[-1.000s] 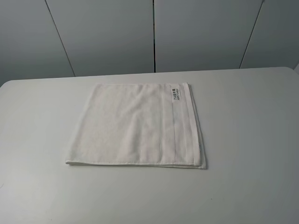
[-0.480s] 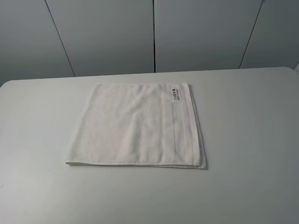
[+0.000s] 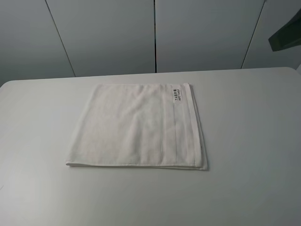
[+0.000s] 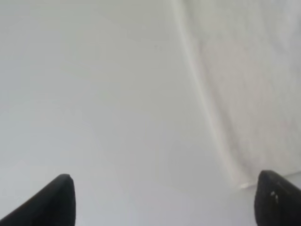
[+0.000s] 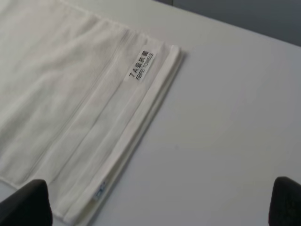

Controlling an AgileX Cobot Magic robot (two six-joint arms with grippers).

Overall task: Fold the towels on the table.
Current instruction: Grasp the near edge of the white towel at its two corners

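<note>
The white towel lies flat and folded in the middle of the white table. Its woven band and small label are near its right edge. My left gripper is open and empty above bare table, beside a towel edge. My right gripper is open and empty. It hangs above the table, off the towel's labelled side. Neither gripper touches the towel.
A dark piece of an arm shows at the upper right edge of the exterior high view. Grey wall panels stand behind the table's far edge. Bare tabletop surrounds the towel on all sides.
A dark piece of an arm has come into the upper right of the exterior high view. The towel has not moved.
</note>
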